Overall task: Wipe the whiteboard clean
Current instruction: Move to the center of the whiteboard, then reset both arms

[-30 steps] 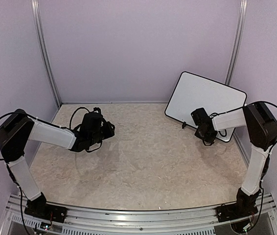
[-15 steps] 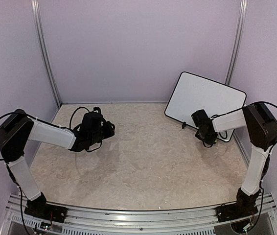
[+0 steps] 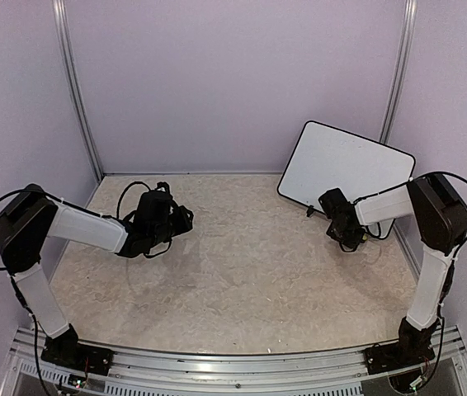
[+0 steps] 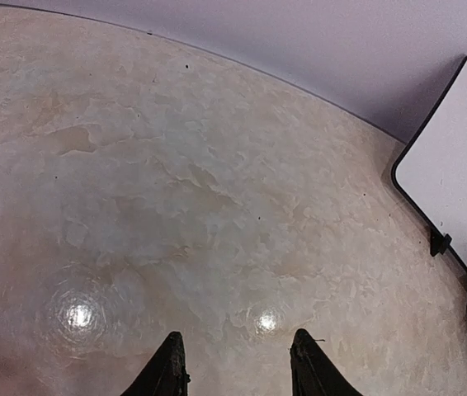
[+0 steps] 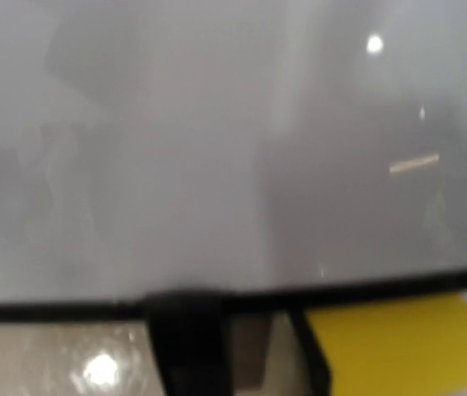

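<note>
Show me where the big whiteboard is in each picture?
Top external: the whiteboard stands tilted on the right, near the back corner.
Left wrist: the whiteboard sits at the right edge, partly cut off.
Right wrist: the whiteboard fills most of the picture, close up and blurry.
Shared landmark: its black rim along the lower edge shows in all three views.

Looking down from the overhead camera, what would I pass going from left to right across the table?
left arm's elbow → left gripper → whiteboard → right arm's elbow
</note>
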You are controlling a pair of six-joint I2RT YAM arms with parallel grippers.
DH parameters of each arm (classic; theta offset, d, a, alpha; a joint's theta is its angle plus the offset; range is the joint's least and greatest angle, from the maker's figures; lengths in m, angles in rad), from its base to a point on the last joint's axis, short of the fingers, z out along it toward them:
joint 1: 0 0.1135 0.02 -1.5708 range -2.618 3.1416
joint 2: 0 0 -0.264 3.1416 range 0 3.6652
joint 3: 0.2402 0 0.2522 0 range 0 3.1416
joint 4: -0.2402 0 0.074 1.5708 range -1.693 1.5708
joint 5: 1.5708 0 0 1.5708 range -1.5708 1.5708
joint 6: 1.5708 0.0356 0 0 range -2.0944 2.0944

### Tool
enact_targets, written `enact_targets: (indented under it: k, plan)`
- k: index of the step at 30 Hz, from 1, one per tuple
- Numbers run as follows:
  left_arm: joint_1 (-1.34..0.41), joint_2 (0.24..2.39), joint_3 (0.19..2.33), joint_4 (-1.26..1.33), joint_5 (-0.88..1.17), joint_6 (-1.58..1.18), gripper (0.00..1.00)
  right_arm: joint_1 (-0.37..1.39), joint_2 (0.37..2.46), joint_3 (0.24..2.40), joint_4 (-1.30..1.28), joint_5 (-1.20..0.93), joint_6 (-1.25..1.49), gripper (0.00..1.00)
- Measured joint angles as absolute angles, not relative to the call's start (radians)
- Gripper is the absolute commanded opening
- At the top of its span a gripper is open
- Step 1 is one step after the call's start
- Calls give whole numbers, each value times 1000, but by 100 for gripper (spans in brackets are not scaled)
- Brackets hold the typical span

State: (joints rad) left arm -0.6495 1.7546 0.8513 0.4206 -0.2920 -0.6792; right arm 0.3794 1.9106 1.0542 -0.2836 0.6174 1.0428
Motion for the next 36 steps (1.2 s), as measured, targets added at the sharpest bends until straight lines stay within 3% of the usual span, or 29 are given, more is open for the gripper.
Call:
enact_targets:
  k: [12, 16, 20, 21, 24, 31, 36]
  plan:
    - [-649, 1714, 830, 421, -292, -675, 46, 496, 1848, 1018, -350, 626, 1096, 54]
    - [-649, 1692, 814, 421, -293, -672, 58, 558, 1789, 998, -356, 632, 1093, 64]
    - [-654, 1666, 793, 418, -296, -665, 76, 617, 1757, 996, -344, 635, 1060, 97]
    - [-657, 1655, 786, 415, -298, -660, 80, 631, 1752, 994, -339, 636, 1044, 99]
    - [-676, 1610, 766, 397, -315, -643, 98, 699, 1723, 978, -294, 641, 950, 100]
    - [-728, 1422, 724, 320, -330, -612, 99, 861, 1612, 964, -171, 629, 653, 100]
    - [-782, 1253, 680, 264, -335, -576, 99, 927, 1430, 872, -24, 508, 445, 100]
